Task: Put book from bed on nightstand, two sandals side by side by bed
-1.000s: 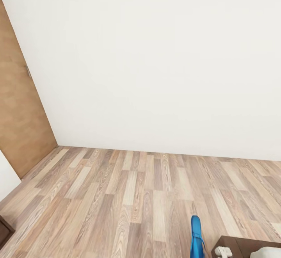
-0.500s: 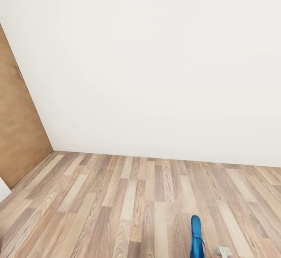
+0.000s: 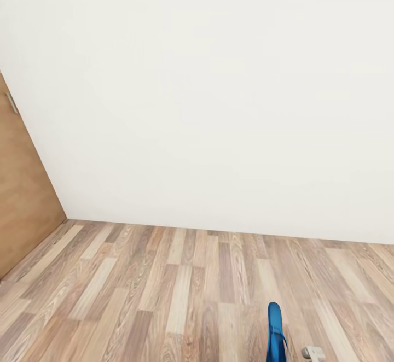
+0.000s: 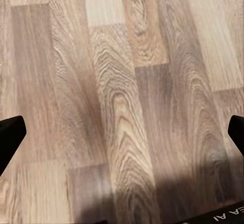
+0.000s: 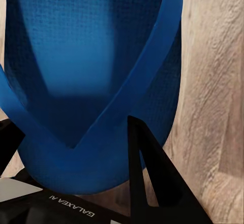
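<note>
One bright blue sandal [image 3: 275,334] pokes up at the bottom edge of the head view, above the wood-plank floor [image 3: 164,285]. In the right wrist view the same sandal [image 5: 91,71] lies close between the black fingers, its strap crossing the sole, and my right gripper [image 5: 71,125] is shut on it. A pale piece of the right arm [image 3: 313,352] shows beside it in the head view. My left gripper [image 4: 122,127] hangs open over bare floor planks, with nothing between its fingertips [image 4: 10,132]. The book, the bed and the nightstand are out of view.
A plain white wall [image 3: 208,94] stands straight ahead across a stretch of floor. A brown door [image 3: 24,198] runs along the left side, meeting the wall at the corner.
The whole head view has swung: the door slid toward the left edge and the dark wooden corner at the bottom right left the picture. The sandal stays held in the same spot.
</note>
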`<state>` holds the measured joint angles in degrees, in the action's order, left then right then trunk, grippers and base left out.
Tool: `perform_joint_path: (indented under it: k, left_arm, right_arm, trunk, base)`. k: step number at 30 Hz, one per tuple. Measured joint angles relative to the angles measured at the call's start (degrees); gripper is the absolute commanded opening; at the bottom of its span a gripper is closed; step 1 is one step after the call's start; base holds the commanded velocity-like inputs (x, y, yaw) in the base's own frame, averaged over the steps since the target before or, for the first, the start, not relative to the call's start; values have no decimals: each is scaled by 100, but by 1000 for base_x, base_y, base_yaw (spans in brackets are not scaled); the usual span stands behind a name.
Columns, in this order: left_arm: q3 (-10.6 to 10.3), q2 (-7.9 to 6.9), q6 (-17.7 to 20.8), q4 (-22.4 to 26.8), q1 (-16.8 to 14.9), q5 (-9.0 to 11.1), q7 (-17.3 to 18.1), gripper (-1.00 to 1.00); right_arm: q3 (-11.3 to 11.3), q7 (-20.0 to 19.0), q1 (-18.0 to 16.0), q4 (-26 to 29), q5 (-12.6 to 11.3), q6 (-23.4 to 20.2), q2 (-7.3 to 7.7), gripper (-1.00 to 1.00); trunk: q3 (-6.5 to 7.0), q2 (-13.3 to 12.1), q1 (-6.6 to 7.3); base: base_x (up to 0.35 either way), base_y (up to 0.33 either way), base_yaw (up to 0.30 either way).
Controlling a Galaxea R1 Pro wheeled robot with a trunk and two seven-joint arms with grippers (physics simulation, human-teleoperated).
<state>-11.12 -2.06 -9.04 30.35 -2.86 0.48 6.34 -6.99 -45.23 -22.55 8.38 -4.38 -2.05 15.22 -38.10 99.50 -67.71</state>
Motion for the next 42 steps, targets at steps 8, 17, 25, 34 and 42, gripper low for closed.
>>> perform_joint_path:
  k: [8,17,25,34,42]
  left_arm:
    - [0,0,0,0,0,0,0,100]
    - [0,-1,1,2,1,0,-1,100]
    - [0,-1,1,3,1,0,-1,100]
    - [0,0,0,0,0,0,0,100]
    - [0,0,0,0,0,0,0,100]
  right_arm:
    - [0,6,0,0,2,0,-3,-100]
    - [-2,9,-2,-2,1,0,-4,-100]
    - [0,9,-2,-2,4,0,-2,-100]
    - [1,8,0,-1,2,0,-3,-100]
    - [1,3,0,-1,0,0,-3,-100]
  trunk:
    - [0,0,0]
    - [0,0,-1]
    - [0,0,-3]
    - [0,0,0]
    - [0,0,0]
  base:
    - [332,0,0]
    - [289,0,154]
    - [28,0,287]
    - [243,0,174]
    - [324,0,6]
